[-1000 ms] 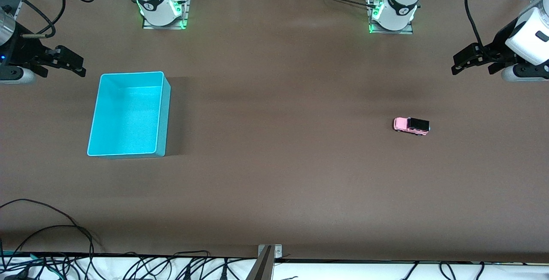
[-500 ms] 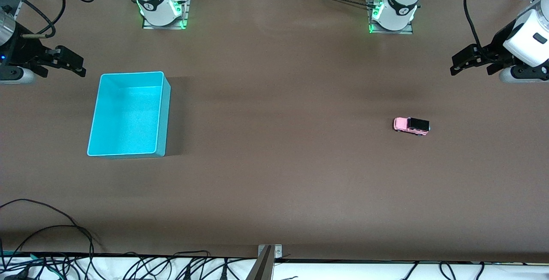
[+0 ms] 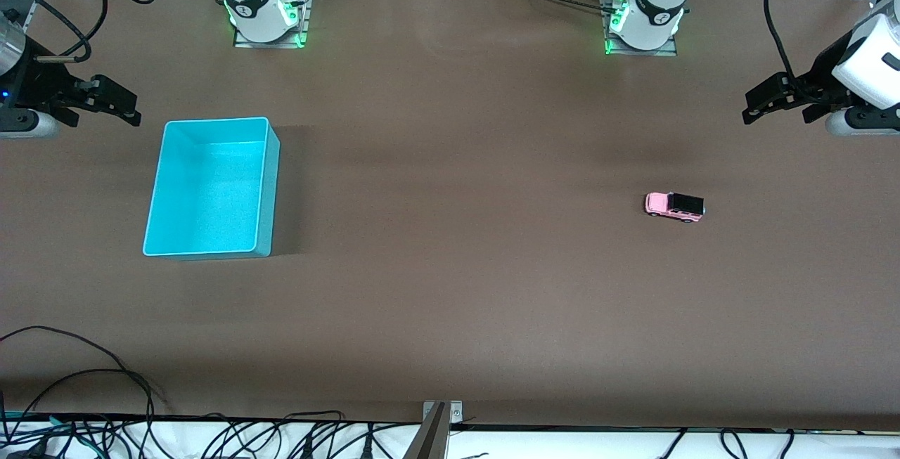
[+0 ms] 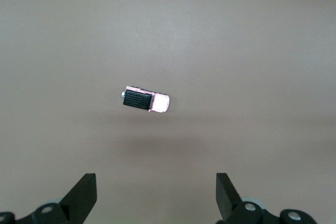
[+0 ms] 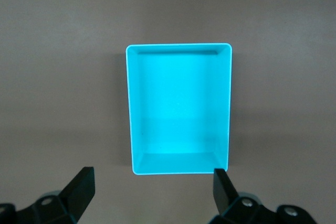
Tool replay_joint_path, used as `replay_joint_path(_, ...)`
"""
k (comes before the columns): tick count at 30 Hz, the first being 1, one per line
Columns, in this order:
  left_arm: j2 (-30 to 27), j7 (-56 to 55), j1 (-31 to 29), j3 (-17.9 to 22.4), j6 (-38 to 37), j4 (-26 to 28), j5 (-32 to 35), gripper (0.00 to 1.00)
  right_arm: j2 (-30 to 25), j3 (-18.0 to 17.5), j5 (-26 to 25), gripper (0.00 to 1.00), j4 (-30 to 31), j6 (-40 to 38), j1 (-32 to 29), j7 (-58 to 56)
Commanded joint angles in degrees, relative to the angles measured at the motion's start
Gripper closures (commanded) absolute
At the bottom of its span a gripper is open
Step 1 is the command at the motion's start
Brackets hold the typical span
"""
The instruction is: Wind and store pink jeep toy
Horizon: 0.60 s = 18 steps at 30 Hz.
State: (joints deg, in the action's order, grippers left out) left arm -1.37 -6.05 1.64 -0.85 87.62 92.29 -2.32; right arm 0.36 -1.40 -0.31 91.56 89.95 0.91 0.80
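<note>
- The pink jeep toy (image 3: 674,207) is lying lengthwise along the table, pink hood pointing at nine o'clock (front view), toward the turquoise bin (image 3: 269,185).
- The left gripper (image 3: 758,102) and right gripper (image 3: 121,102) are hanging spread wide, empty.

Wide brown tabletop (image 3: 450,290) under even light, black cables (image 3: 84,382) lying along its near edge

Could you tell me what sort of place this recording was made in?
It looks like a robotics lab workbench, not a home. Two arm bases are bolted along one edge of a brown-covered table, loose cables trail along the edge nearest the camera, and only a pink jeep toy and a turquoise bin are laid out.
</note>
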Motion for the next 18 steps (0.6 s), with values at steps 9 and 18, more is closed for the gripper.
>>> replay_joint_path(9, 0.7, 1.4, 0.6, 0.0, -1.0, -1.3, 0.0, 0.0, -0.2, 0.0, 1.1, 0.0, 0.0, -0.1, -0.4, -0.5)
replay_joint_path(18, 1.8, 2.5, 1.6, -0.1, -1.0, -1.4, -0.1, 0.0, -0.2, 0.0, 1.1, 0.0, 0.0, -0.1, -0.4, -0.5)
